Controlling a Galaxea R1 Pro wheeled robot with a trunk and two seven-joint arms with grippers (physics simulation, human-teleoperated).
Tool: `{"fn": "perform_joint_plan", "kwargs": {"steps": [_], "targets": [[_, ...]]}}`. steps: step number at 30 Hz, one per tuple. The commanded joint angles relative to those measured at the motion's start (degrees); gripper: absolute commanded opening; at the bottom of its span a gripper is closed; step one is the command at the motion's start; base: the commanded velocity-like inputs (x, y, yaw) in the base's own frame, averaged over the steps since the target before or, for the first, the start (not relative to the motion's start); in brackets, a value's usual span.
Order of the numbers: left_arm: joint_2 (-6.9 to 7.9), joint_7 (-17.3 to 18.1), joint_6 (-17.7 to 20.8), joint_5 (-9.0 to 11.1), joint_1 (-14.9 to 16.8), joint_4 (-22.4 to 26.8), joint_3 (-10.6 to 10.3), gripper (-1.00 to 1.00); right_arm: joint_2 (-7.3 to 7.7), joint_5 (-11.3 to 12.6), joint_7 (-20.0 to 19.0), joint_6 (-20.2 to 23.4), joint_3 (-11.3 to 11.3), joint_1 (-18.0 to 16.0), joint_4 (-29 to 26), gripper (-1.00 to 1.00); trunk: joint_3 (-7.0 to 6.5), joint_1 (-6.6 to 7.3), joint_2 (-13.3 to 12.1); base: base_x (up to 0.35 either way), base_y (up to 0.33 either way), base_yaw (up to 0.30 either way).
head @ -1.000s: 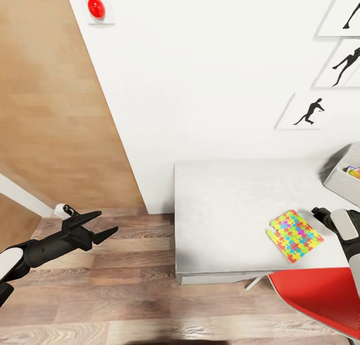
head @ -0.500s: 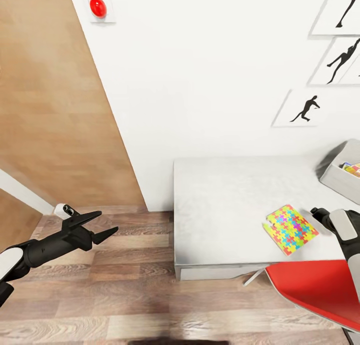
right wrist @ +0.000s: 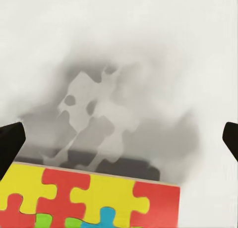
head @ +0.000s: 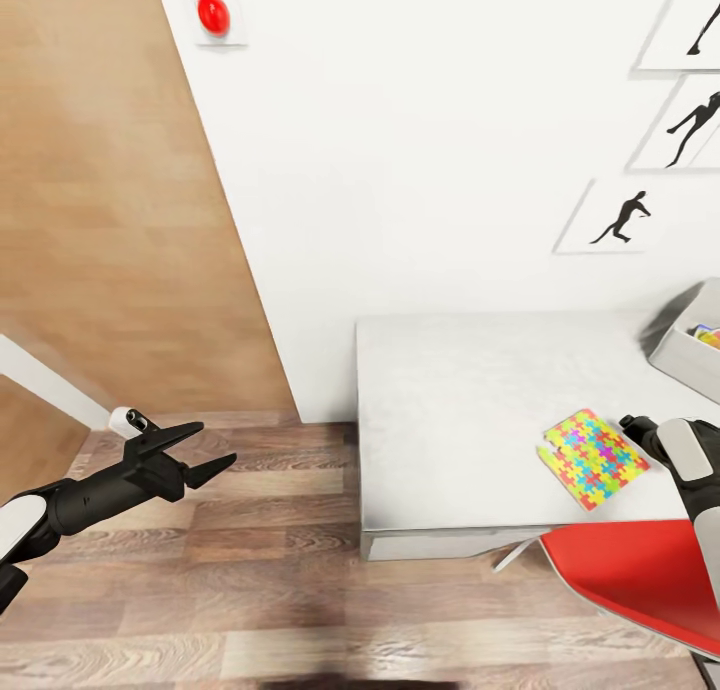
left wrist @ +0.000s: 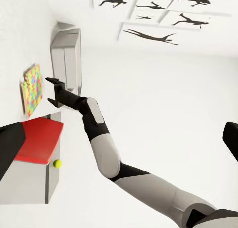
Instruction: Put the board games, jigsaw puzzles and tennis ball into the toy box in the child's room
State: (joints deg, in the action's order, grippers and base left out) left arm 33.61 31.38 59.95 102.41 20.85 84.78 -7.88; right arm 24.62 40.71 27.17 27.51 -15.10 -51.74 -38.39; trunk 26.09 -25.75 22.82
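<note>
A flat jigsaw puzzle box (head: 594, 458) carries an interlocking-piece pattern in bright yellow, green, pink, red and blue; the right wrist view shows yellow and red pieces along its edge (right wrist: 89, 193). It lies on a long table with a pale grey, faintly mottled top (head: 460, 410). A shallow toy box (head: 690, 355) is pale grey too. A plastic chair seat (head: 640, 580) is solid red. A round wall button (head: 213, 13) is glossy red on a light grey plate. The framed pictures (head: 620, 217) show black player silhouettes on white. A small tennis ball (left wrist: 57, 163) is yellow-green. The plank floor (head: 250, 590) is grey-brown wood grain; the door panel (head: 110, 220) is warm tan wood.
</note>
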Motion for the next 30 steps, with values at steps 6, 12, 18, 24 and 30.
{"fn": "perform_joint_plan", "kwargs": {"steps": [6, 12, 18, 24, 30], "targets": [[0.05, 0.44, 0.05, -0.19, 0.07, -0.05, -0.12, 1.0, 0.04, 0.49, 0.37, 0.18, -0.02, -0.02, -0.11, 1.0, 0.09, -0.03, 0.1, -0.004, 0.028, 0.0], [0.05, 0.44, 0.05, -0.19, 0.07, -0.05, -0.1, 1.0, 0.07, 0.49, 0.36, 0.18, -0.02, -0.02, -0.11, 1.0, 0.09, -0.03, 0.1, -0.081, 0.004, 0.0], [0.05, 0.44, 0.05, -0.19, 0.07, -0.05, -0.05, 1.0, 0.08, 0.49, 0.35, 0.18, -0.02, 0.03, -0.11, 1.0, 0.09, -0.03, 0.1, -0.022, 0.007, 0.0], [0.05, 0.44, 0.05, -0.19, 0.07, -0.05, -0.11, 1.0, 0.08, 0.48, 0.34, 0.18, -0.02, 0.03, -0.11, 1.0, 0.09, -0.03, 0.1, -0.003, 0.139, 0.0], [0.05, 0.44, 0.05, -0.19, 0.07, -0.05, -0.08, 1.0, 0.08, 0.5, 0.34, 0.18, -0.02, 0.02, -0.11, 1.0, 0.09, -0.03, 0.1, -0.001, 0.105, 0.0]]}}
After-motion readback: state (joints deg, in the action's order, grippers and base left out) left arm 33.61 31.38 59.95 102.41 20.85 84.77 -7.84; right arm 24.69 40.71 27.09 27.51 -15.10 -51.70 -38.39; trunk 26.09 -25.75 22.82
